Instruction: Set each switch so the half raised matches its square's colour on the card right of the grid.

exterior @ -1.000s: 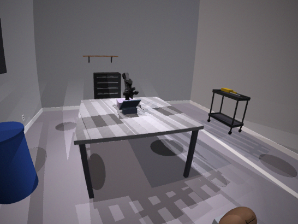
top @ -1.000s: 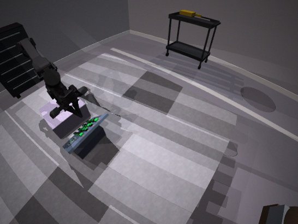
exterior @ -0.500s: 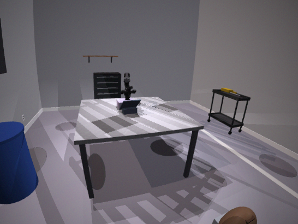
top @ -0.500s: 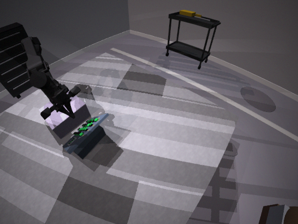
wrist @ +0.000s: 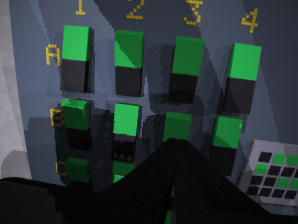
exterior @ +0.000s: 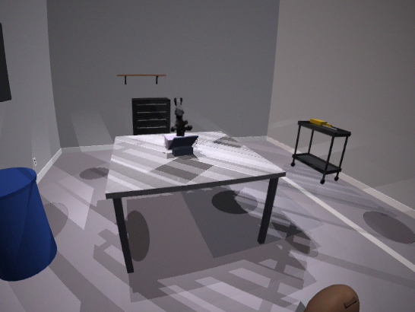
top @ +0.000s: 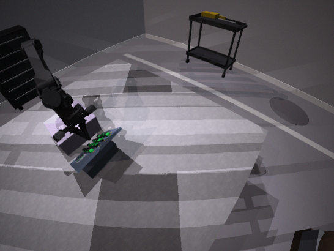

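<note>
The blue-grey switch panel (top: 80, 166) (exterior: 184, 142) (wrist: 31, 65) is tilted and carries green-and-dark rocker switches. In the wrist view, row A shows switches A1 (wrist: 76, 44), A2 (wrist: 129, 50), A3 (wrist: 188, 56) and A4 (wrist: 244, 62). Below are B1 (wrist: 76, 116), B2 (wrist: 126, 119), B3 (wrist: 177, 125) and B4 (wrist: 227, 132). Which halves are raised is hard to tell. My gripper (top: 89, 139) (wrist: 176, 147) is shut and empty, its tips over B3's near half, contact unclear. It hides most of row C and everything nearer. The card (wrist: 246, 172) is cut off at right; its far row begins dark, green, green.
A pale box (top: 71, 146) stands between the arm's base and the panel. The panel sits on a dark block (top: 102, 163) (exterior: 182, 151) on the table (exterior: 137, 179). Striped shadows cross the table. A wheeled cart (top: 214, 22) (exterior: 323, 129) and a blue bin (exterior: 23, 228) stand away from it.
</note>
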Available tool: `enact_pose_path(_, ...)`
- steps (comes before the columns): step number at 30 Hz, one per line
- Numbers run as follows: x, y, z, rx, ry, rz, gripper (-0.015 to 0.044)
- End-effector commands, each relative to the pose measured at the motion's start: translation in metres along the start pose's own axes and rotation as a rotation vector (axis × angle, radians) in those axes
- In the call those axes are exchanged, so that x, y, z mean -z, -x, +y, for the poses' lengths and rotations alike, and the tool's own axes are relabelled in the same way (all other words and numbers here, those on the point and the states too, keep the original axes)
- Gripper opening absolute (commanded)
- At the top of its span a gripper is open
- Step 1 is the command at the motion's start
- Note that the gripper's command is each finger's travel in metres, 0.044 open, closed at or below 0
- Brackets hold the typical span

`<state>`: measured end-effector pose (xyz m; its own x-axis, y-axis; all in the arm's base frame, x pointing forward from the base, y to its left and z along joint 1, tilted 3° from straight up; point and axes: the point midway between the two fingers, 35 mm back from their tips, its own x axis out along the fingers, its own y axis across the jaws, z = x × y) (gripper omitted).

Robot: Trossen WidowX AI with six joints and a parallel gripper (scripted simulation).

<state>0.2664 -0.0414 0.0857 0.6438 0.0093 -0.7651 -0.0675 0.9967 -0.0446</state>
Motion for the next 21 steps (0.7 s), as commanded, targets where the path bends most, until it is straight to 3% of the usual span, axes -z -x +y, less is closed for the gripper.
enact_pose_path(1,0.001,-0.005,0.000,0.002,-0.005,0.002,0.0000)
enact_pose_path(21,0.000,-0.017,0.000,0.002,-0.005,0.002,0.0000)
